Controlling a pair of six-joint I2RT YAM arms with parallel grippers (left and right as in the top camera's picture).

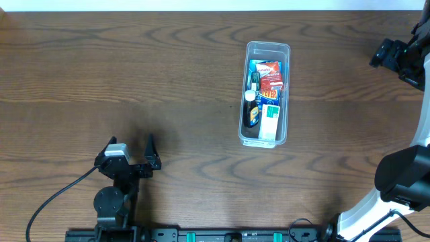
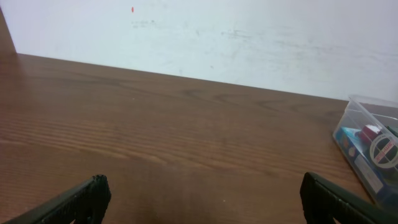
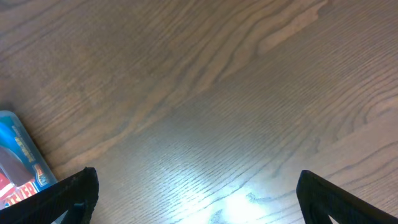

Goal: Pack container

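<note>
I am holding the left pincer (image 1: pixel 131 143) wide open and empty by the bench's (image 1: pixel 80 81) near-left edge, and the right pincer (image 3: pixel 196 196) equally spread at the far-right corner. Both are standing clear, I judge, because the container (image 1: pixel 268 45), right of centre, is sitting full of boxes (image 1: pixel 271 75)

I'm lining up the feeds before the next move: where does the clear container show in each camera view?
Overhead: the container lies right of centre in the upper half, its long side running up and down the picture.
Left wrist: at the right edge, cut off by the frame.
Right wrist: only a corner at the lower left edge, with a blue packet inside.
Shared landmark: the wood-grain table under it in all three.
</note>
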